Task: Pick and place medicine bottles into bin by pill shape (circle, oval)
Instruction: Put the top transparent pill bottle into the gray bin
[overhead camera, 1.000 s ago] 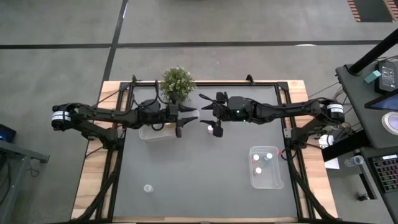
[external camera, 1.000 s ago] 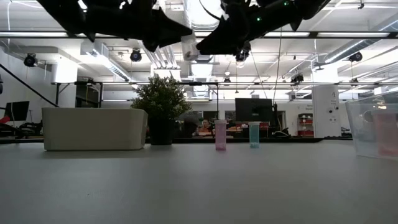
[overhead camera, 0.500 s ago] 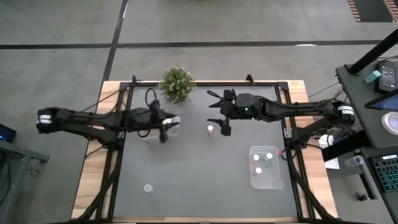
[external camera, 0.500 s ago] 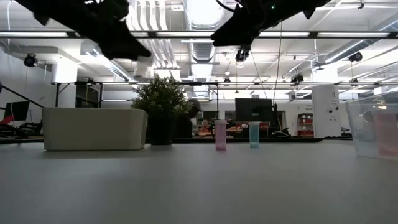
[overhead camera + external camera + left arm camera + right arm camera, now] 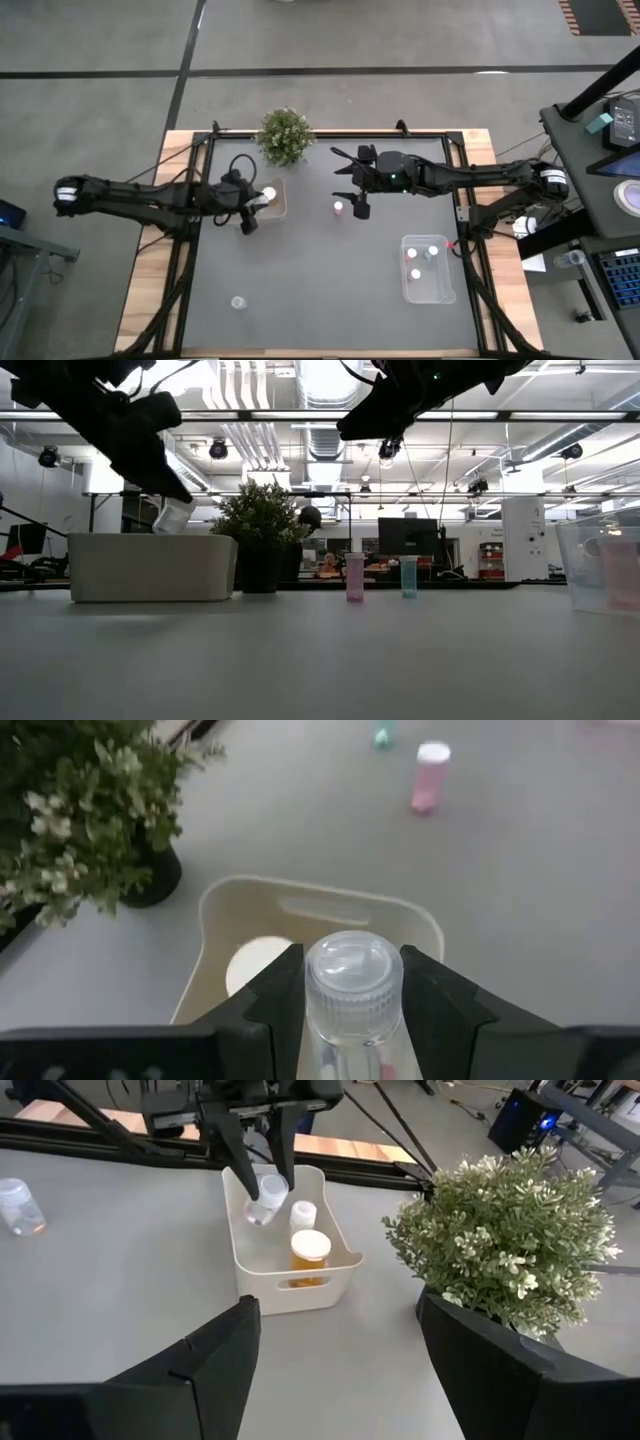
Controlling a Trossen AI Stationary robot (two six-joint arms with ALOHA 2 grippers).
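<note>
The dark table (image 5: 320,260) carries two bins: a white bin (image 5: 272,200) at about ten o'clock from the table's centre, just beside the potted plant (image 5: 285,133) at eleven o'clock, and a clear bin (image 5: 428,268) at about four o'clock.

The left gripper (image 5: 352,982) hangs over the white bin, its claw closed narrowly on a clear bottle (image 5: 352,995) with a ribbed clear cap, held tilted above the bin's open mouth. Already inside that bin lie an orange-amber bottle (image 5: 310,1257) with a white cap and a small white-capped bottle (image 5: 302,1214). The right gripper (image 5: 360,200) waits near the table's middle, at about twelve o'clock, claw spread wide and holding nothing.

On the bare table stand a pink bottle (image 5: 339,208) just beside the right gripper, a green-tinted bottle (image 5: 409,576) near it, and a lone clear bottle (image 5: 238,302) at about seven o'clock. The clear bin holds several small white-capped bottles (image 5: 414,262).

As I judge it, the drop is the risky part: released while tilted and off-centre, the bottle could strike the rim or the orange-amber bottle and bounce out toward the plant. Its pill shape cannot be read here, so a wrong bin is also possible.
</note>
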